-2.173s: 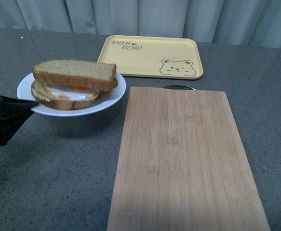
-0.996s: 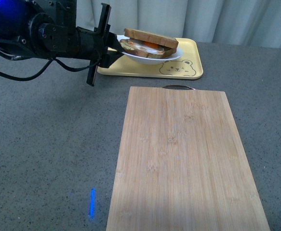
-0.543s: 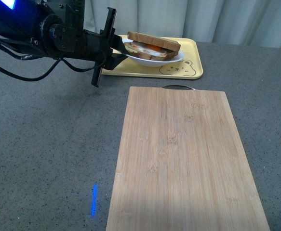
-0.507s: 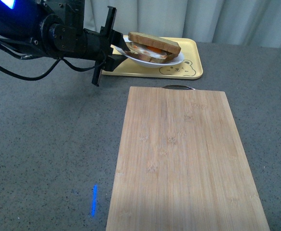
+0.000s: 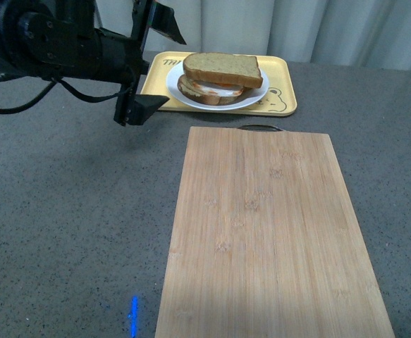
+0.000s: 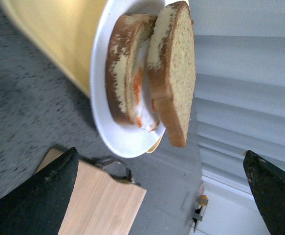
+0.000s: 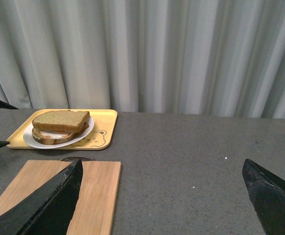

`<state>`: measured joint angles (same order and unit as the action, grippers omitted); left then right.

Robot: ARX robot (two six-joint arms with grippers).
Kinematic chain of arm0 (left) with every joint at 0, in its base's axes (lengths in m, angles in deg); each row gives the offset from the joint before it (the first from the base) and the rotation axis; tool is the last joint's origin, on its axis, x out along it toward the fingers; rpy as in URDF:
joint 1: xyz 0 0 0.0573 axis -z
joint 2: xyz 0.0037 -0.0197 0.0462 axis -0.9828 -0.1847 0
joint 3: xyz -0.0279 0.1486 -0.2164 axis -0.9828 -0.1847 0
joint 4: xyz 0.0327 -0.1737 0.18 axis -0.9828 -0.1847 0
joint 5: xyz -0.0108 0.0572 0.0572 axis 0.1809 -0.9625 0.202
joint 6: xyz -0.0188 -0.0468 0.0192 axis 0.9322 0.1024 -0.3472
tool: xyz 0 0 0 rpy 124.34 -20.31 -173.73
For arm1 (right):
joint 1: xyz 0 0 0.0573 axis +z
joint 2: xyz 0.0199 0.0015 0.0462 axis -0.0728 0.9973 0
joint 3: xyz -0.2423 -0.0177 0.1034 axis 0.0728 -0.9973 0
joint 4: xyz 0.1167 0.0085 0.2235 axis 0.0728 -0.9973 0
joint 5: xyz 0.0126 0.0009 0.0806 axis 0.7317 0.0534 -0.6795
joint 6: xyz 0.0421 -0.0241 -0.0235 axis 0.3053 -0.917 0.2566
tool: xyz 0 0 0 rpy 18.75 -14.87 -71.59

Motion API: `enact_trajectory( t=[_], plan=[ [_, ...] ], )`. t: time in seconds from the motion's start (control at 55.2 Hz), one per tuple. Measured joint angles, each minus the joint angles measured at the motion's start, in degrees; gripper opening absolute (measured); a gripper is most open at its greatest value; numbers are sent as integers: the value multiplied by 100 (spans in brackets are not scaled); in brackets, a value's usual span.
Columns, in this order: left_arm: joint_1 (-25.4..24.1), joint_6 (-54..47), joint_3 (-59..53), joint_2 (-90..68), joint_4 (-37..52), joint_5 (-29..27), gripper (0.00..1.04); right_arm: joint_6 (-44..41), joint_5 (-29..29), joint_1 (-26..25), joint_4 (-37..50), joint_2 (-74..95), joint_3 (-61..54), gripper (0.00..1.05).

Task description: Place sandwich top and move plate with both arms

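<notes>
The sandwich top (image 5: 223, 68), a brown bread slice, lies on the egg-topped slice (image 5: 209, 90) on the white plate (image 5: 253, 97). The plate rests on the yellow tray (image 5: 277, 76). My left gripper (image 5: 156, 63) is open and empty just left of the plate, apart from it. In the left wrist view the plate (image 6: 100, 98) and sandwich top (image 6: 176, 68) lie beyond the open left gripper (image 6: 157, 196). My right gripper (image 7: 159, 196) is open and empty over bare table, far from the plate (image 7: 83, 135) and sandwich top (image 7: 61, 119). It is out of the front view.
A bamboo cutting board (image 5: 268, 232) with a metal handle lies in front of the tray, and shows in the right wrist view (image 7: 59, 191). The table top is dark grey (image 5: 64, 211). A pale curtain (image 7: 181, 54) hangs behind the table.
The left gripper held the plate by its rim above the tray. Now the plate sits on the tray, and the gripper has opened and drawn back to the left.
</notes>
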<state>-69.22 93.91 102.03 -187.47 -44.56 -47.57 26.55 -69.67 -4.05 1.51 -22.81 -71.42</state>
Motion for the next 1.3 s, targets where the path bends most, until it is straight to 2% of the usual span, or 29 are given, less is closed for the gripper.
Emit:
enact_trajectory(
  t=[0.163, 0.199, 0.235, 0.272, 0.308, 0.344, 0.416, 0.471, 0.597, 0.869, 0.905, 1.014, 1.141, 1.304],
  plan=[
    [-33, -476, -1344, 940, -197, -496, 98, 0, 0, 0, 0, 0, 0, 95],
    [9, -1397, -1749, 896, 942, -1453, 91, 0, 0, 0, 0, 0, 0, 95],
    [20, -1980, -2050, 872, 1849, -2087, 85, 0, -2, 0, 0, 0, 0, 95],
    [13, -2837, -2389, 870, 2660, -2514, 80, 0, -9, 0, 0, 0, 0, 95],
    [-39, -4256, -3047, 984, 3939, -2955, 69, 0, 0, 0, 0, 0, 0, 95],
    [-114, -5261, -3539, 1250, 4640, -2962, 60, 0, 0, 0, 0, 0, 0, 95],
    [-234, -6339, -4227, 1956, 5139, -2929, 44, 0, -2, 0, 0, 0, 0, 95],
    [-284, -6636, -4559, 2317, 5209, -2881, 35, 0, 0, 0, 0, 0, 0, 95],
    [-455, -7010, -5635, 3123, 5219, -2717, 3, 0, 0, 0, 0, 0, 0, 95],
    [-662, -7101, -6752, 4686, 4809, -2500, 4, 0, 0, 0, 0, 0, 0, 95],
    [-800, -7106, -6870, 4894, 4710, -2269, 4, 0, 0, 0, 0, 0, 0, 95],
    [-975, -7123, -7108, 5414, 4433, -2194, 4, 0, 0, 0, 0, 0, 0, 95],
    [-1001, -7143, -7311, 6660, 3338, -2175, 4, 0, 0, 0, 0, 0, 0, 95],
    [-1001, -7147, -7499, 7449, 2824, -2175, 4, 0, 0, 0, 0, 0, 0, 95]
  ],
)
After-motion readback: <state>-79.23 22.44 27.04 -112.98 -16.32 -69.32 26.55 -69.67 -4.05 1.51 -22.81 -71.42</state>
